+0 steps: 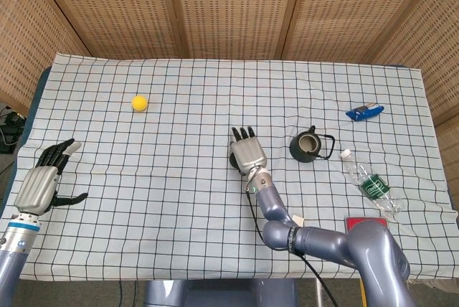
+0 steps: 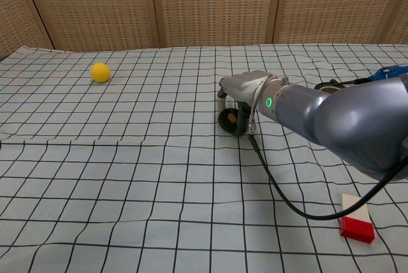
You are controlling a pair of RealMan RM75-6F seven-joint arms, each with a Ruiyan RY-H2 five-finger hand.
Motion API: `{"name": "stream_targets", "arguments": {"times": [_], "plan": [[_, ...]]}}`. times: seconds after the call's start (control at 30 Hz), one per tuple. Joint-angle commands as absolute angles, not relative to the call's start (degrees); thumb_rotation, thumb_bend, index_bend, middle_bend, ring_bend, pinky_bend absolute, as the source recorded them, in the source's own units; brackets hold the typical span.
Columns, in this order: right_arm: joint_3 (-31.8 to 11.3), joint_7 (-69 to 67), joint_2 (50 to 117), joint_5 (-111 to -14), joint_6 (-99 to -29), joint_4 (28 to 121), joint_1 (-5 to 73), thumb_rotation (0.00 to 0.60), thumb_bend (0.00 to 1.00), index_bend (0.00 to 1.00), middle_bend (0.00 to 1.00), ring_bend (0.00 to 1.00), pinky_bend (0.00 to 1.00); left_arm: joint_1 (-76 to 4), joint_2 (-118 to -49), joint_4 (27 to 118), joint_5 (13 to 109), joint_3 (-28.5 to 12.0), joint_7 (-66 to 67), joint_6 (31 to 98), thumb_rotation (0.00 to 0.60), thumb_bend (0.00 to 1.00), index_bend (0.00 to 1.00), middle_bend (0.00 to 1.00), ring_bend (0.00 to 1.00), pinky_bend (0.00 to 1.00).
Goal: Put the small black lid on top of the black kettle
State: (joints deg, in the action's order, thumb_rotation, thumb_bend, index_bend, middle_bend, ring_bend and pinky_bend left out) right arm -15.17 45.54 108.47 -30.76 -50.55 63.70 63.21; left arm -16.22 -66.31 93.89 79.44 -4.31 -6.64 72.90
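Right now the right hand [image 1: 248, 153] sits palm-down over the small black lid [image 2: 227, 118], fingers curled down around it; the lid looks tipped up on edge between them, so I judge it pinched, probably to lift it off the checked cloth of the counter [image 1: 179, 199]. Whether it has fully left the cloth I cannot tell. The black kettle [image 1: 309, 145] stands open-topped just to the hand's right, apart from it, with bare cloth between, so a short sideways carry looks unobstructed. Beyond the kettle lie a plastic bottle [image 1: 368, 182] and a blue object [image 1: 364, 112], both clear of that path. The left hand [image 1: 44, 178] rests far to the left near the counter's edge, fingers spread and holding nothing. A yellow ball [image 1: 139, 102] lies well away
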Motion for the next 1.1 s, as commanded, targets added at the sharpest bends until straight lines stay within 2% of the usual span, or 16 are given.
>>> {"name": "stream_targets", "arguments": {"times": [0.03,0.2,0.67,1.1], "plan": [[-15.2,45.6,108.5,-30.8,-50.7,63.7,63.2,0.6,0.43,0.42,0.09,0.0,0.0,-16.2,-66.3,93.9,79.5,-4.3,-6.7,72.9,0.6,0.01,0.01,0.0,0.0,0.0],[-15.5,45.6,108.5,-31.3,-51.2,64.1,63.2,0.6,0.48,0.43,0.09,0.0,0.0,-16.2,-66.2,93.8,79.5,-4.4,-6.9,72.8,0.6,0.01,0.01,0.0,0.0,0.0],[-16.2,46.6,106.6,-33.7,-55.2,68.1,62.8,0.6,0.5,0.48,0.11,0.0,0.0,-16.1,-66.1,93.9,79.6,-4.5,-7.2,72.7,0.6,0.01,0.01,0.0,0.0,0.0],[-16.9,49.4,97.4,-32.9,-61.8,77.1,59.5,0.6,0.49,0.48,0.11,0.0,0.0,-15.6,-65.6,94.7,79.9,-4.6,-6.6,73.5,0.6,0.01,0.01,0.0,0.0,0.0]]}}
